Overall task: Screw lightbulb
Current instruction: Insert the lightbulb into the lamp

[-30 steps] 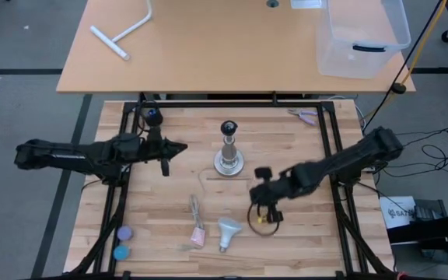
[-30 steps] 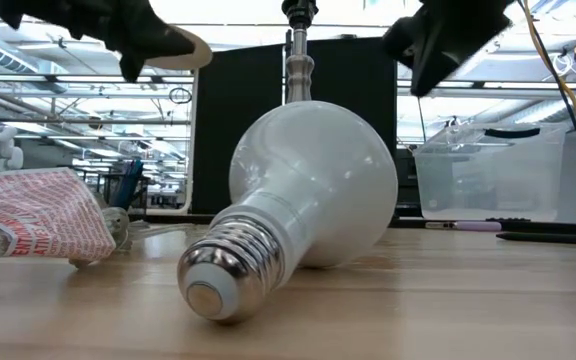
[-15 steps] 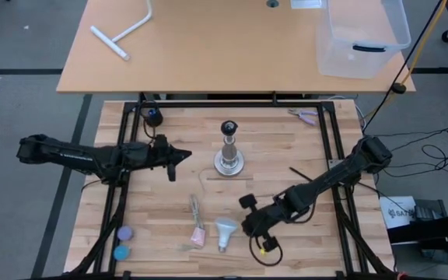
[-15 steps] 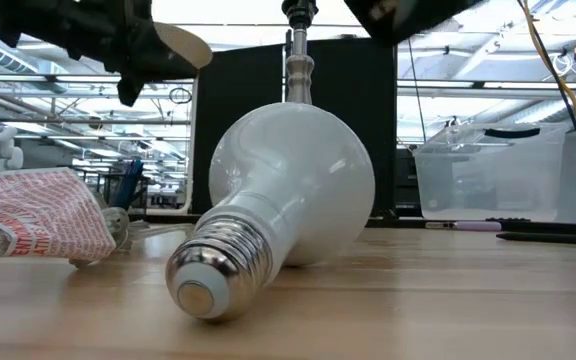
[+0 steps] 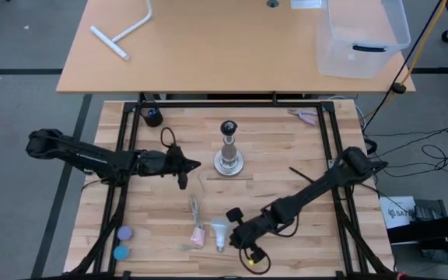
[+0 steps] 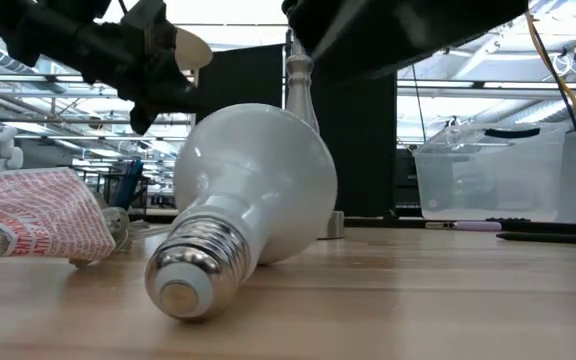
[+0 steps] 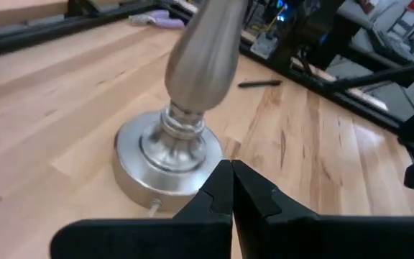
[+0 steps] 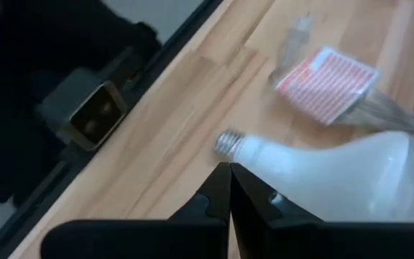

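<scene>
The white lightbulb [image 5: 222, 230] lies on its side on the wooden table near the front edge, with its silvery screw base [image 6: 190, 280] toward the near edge. My right gripper [image 5: 234, 228] is shut. It reaches in from the right and down toward the bulb's right side. The upright metal post [image 5: 229, 152] stands on its round base at the table's middle. My left gripper [image 5: 197, 165] is shut and hovers well above the table just left of that base [image 7: 149, 162], apparently without touching it. My right gripper has its shut fingertips [image 8: 230, 173] above and to the right of the bulb, not touching it. It neither pushes nor pinches. The fingers slant down from the table's right and far side. The bulb lies flat on the wood.
A red-printed packet [image 5: 198, 236] and a clear wrapper lie left of the bulb. Two round caps [image 5: 123, 241] sit at the near left corner and pliers [image 5: 305, 117] at the far right. A clear bin [image 5: 362, 35] stands on the far table.
My right gripper has swept down and toward the near left, arriving near the bulb. The bulb has slid and turned a little toward the table's left. My left gripper has dropped and moved right toward the post's base. Both stayed shut.
</scene>
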Motion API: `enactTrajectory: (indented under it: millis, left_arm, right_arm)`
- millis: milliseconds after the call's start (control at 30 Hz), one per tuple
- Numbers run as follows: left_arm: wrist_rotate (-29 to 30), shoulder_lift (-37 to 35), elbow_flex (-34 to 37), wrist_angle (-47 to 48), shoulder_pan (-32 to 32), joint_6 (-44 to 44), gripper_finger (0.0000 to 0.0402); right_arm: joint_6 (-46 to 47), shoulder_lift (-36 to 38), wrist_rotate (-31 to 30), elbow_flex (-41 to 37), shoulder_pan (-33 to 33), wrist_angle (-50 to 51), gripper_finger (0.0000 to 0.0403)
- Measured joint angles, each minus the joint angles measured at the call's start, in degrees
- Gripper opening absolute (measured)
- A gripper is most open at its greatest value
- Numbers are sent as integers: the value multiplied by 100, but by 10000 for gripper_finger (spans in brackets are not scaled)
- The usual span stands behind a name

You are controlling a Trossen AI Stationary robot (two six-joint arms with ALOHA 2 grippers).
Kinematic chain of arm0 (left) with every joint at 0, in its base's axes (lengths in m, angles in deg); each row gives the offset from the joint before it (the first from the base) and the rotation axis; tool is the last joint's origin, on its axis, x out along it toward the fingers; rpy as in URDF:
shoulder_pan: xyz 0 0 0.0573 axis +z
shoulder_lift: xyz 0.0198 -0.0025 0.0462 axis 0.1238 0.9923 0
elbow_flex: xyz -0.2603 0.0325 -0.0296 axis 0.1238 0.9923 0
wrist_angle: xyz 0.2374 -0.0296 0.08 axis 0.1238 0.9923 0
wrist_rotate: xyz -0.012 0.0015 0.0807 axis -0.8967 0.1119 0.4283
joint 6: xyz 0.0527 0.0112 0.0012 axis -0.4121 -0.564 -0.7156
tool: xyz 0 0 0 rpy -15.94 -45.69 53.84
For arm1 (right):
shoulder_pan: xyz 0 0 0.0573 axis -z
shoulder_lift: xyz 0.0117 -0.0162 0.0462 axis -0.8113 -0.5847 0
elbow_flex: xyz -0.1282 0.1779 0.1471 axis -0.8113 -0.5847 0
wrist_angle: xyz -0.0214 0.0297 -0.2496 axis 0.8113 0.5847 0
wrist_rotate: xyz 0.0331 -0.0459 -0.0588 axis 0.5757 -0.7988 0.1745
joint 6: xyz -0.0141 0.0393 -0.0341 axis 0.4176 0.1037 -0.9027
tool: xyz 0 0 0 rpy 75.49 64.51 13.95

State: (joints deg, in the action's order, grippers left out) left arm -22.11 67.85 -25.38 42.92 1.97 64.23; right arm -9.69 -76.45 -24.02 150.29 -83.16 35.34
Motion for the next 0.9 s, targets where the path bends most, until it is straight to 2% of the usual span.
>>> enactTrajectory:
  millis: [233, 400, 733, 800, 900]
  left_arm:
    - [0, 139, 0, -19, -155, 107, 0]
    - [0, 139, 0, -29, -338, 8, 0]
    - [0, 72, 0, 34, -593, -3, 0]
    - [0, 72, 0, 116, -624, -2, 0]
    - [0, 72, 0, 416, -635, 150, 0]
  right_arm:
    - [136, -408, -800, 0, 224, -520, 0]
    - [250, -424, -1682, 0, 388, -496, 0]
    - [691, -424, -3264, 0, 765, 280, 0]
    - [798, -424, -3418, 0, 814, 394, 0]
    - [951, -382, -3302, -1, 839, 448, 0]
